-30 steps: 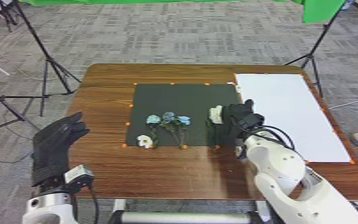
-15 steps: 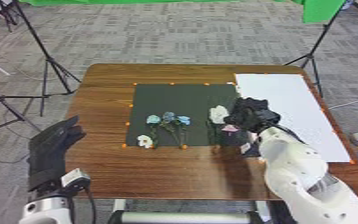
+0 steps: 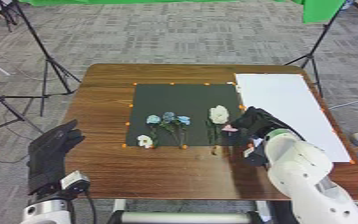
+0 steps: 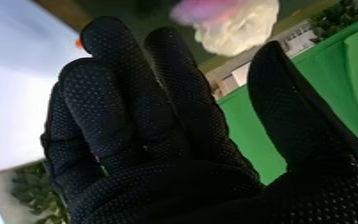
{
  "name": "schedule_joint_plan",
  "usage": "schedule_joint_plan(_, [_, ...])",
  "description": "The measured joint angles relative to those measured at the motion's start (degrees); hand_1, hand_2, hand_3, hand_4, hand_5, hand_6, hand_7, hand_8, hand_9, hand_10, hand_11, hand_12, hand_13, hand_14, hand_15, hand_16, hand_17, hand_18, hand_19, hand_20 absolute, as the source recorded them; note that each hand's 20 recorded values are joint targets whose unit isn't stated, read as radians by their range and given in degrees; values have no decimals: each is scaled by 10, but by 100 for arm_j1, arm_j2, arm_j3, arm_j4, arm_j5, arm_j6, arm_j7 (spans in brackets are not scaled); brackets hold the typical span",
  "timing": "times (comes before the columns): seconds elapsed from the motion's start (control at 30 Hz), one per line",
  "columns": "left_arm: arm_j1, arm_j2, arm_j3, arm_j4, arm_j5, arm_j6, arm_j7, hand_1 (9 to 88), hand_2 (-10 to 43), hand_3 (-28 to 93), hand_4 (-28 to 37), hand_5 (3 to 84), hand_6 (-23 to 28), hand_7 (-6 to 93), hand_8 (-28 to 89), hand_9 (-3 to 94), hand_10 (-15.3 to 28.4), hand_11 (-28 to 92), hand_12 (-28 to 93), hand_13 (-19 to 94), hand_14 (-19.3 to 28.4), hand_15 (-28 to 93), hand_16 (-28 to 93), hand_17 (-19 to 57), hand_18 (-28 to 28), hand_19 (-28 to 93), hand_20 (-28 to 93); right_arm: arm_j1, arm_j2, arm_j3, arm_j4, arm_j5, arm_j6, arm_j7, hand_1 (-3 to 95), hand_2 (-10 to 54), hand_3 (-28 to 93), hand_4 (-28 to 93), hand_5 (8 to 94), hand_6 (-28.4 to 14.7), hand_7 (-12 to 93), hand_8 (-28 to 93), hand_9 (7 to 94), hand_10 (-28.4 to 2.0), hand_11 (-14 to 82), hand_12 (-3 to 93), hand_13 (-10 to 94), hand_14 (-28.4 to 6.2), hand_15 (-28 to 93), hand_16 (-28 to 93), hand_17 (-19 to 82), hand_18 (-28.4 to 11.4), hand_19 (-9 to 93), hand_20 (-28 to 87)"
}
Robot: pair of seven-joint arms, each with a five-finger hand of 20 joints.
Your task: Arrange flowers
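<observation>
Black fabric wraps the right hand (image 3: 258,121) I'm running, its fingers straight and its thumb spread well away from them, and on my head view the pink flower (image 3: 230,128) is just beside it, near the white flower (image 3: 219,114) on the dark mat (image 3: 180,96).

Black stands (image 3: 49,60) rise from the gray carpet (image 3: 184,35) left and right of the tabletop (image 3: 122,170). Green cloth (image 3: 318,11) hangs at the far right.
</observation>
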State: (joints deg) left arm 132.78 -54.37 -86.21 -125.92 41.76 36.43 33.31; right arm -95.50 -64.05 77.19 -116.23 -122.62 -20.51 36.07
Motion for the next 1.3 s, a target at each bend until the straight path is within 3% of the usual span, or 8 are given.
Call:
schedule_joint_plan(0.37, [3, -88, -50, -2, 85, -13, -55, 292, 49, 829, -146, 533, 171, 196, -99, 427, 249, 515, 133, 334, 284, 843, -231, -41, 240, 547, 459, -47, -43, -160, -19, -75, 14, -58, 204, 91, 778, -191, 696, -119, 118, -94, 724, -234, 291, 191, 509, -271, 784, 233, 70, -284, 655, 425])
schedule_joint_plan(0.5, [6, -98, -48, -2, 71, -5, -42, 291, 49, 829, -146, 533, 170, 197, -99, 427, 249, 514, 133, 333, 284, 843, -231, -42, 240, 547, 460, -47, 72, -340, -38, -324, 336, 3, 188, 92, 760, -183, 688, -117, 121, -91, 725, -242, 288, 190, 516, -282, 788, 232, 94, -284, 660, 436])
schedule_joint_plan(0.57, [17, -84, -51, -5, 57, -2, -33, 291, 49, 828, -146, 531, 170, 196, -99, 425, 248, 513, 133, 333, 284, 844, -231, -42, 240, 547, 459, -79, 166, -354, -111, -431, 563, 55, 180, 94, 756, -181, 660, -123, 115, -90, 706, -254, 284, 190, 520, -281, 789, 231, 113, -284, 662, 438])
schedule_joint_plan(0.7, [77, -58, -112, -7, 45, -3, -30, 284, 45, 820, -159, 507, 160, 181, -102, 378, 231, 468, 115, 315, 284, 828, -237, -44, 243, 543, 458, -324, 339, -121, -466, -313, 1136, 146, 159, 108, 769, -190, 545, -139, 105, -85, 580, -283, 267, 177, 512, -269, 796, 212, 152, -284, 689, 385])
schedule_joint_plan(0.8, [132, -48, -184, -4, 20, -2, -20, 275, 42, 817, -179, 456, 133, 162, -104, 324, 206, 405, 83, 262, 275, 756, -241, -52, 248, 520, 442, -663, 317, 427, -775, 502, 1733, 145, 142, 123, 775, -197, 488, -132, 100, -87, 520, -283, 241, 168, 482, -274, 784, 191, 157, -284, 693, 359])
schedule_joint_plan(0.97, [283, 18, -313, 0, -35, 18, 76, 264, 39, 811, -198, 419, 111, 154, -108, 295, 192, 369, 65, 221, 261, 687, -229, -60, 250, 503, 419, -1070, -14, 1267, -868, 2346, 2603, 7, 123, 137, 784, -206, 481, -124, 105, -91, 499, -282, 228, 163, 426, -283, 744, 139, 141, -284, 676, 297])
schedule_joint_plan(1.13, [356, 141, -354, 18, -3, 74, 96, 263, 39, 811, -208, 410, 105, 150, -109, 299, 192, 365, 60, 212, 257, 666, -208, -62, 250, 507, 407, -1216, -156, 1336, -780, 2945, 2858, -250, 115, 139, 793, -211, 463, -114, 110, -93, 466, -282, 219, 164, 366, -284, 709, 108, 115, -284, 653, 262])
schedule_joint_plan(1.3, [350, 186, -376, 54, 28, 80, 109, 259, 38, 814, -210, 387, 91, 145, -109, 293, 187, 356, 55, 204, 256, 654, -201, -63, 250, 507, 401, -1258, -231, 1427, -697, 3876, 2897, -624, 112, 142, 801, -216, 454, -109, 112, -95, 455, -280, 218, 164, 334, -284, 694, 98, 97, -284, 647, 244])
